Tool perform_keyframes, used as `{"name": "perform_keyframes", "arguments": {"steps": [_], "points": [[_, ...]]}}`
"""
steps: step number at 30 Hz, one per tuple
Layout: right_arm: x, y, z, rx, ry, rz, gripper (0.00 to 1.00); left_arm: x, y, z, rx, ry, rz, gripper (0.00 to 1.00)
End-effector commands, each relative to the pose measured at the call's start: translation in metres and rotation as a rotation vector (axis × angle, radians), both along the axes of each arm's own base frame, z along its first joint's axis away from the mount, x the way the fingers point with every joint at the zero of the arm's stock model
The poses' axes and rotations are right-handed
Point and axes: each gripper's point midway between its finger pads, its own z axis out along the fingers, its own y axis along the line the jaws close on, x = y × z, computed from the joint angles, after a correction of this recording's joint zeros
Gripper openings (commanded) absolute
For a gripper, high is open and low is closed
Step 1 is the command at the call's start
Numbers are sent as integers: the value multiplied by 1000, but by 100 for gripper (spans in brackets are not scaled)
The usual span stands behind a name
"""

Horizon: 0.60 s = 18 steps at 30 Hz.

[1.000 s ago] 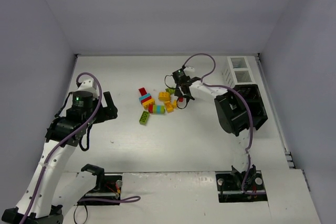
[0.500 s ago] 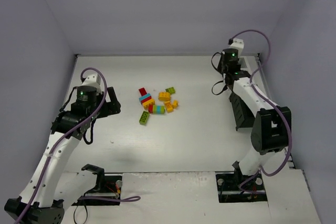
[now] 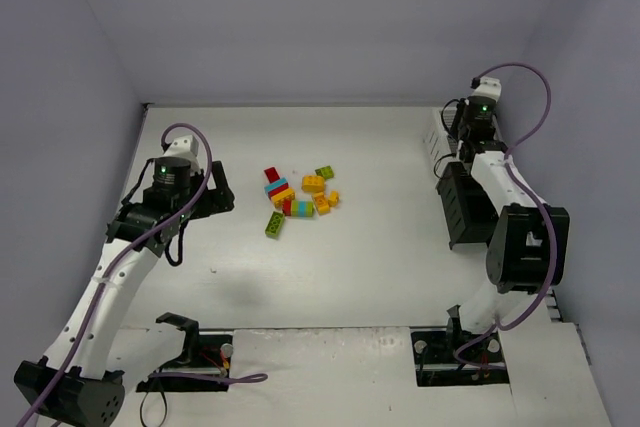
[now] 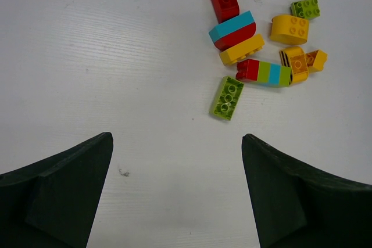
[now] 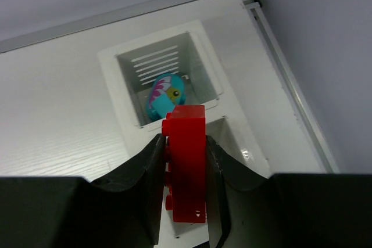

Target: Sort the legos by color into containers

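Pale worktop (image 3: pixel 350 267), boxed in by lilac walls. At its far right corner, right gripper (image 5: pixel 184 142) with jaws pinching a red brick (image 5: pixel 186 166) held upright, hanging over the middle of the white container (image 5: pixel 125 91), just about over the wall between the compartment holding the cyan oval piece (image 5: pixel 164 96) and the next one. Black containers (image 3: pixel 462 215) just nearer along the right edge. Around mid-worktop, other legos (image 3: pixel 298 197) in a tight cluster, several touching. Left of them, left gripper (image 4: pixel 176 140) with jaws spread wide, gripping nothing, above bare worktop.

If released here: probably clips the dividing wall and tips either way, in with the cyan piece for a colour mix-up, or into the next compartment. Calls for a clear shift over one compartment first. If lowered as is: may snag a finger on the slatted wall. On the left, if closed among touching bricks: likely drags neighbours or lifts two colours together. Safer pick, by the look of it: the green brick (image 4: pixel 226 97) at the cluster's near-left edge.
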Motion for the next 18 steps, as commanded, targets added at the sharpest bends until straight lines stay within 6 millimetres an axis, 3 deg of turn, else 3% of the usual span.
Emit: {"name": "perform_keyframes", "arguments": {"steps": [1, 11, 18], "points": [[13, -16, 26, -11, -106, 3, 0, 15, -7, 28, -24, -97, -18, 85], [17, -14, 6, 9, -66, 34, 22, 17, -10, 26, -36, -83, -20, 85], [18, -10, 16, 11, -85, 60, 57, 16, -9, 24, -35, -74, -19, 85]]}}
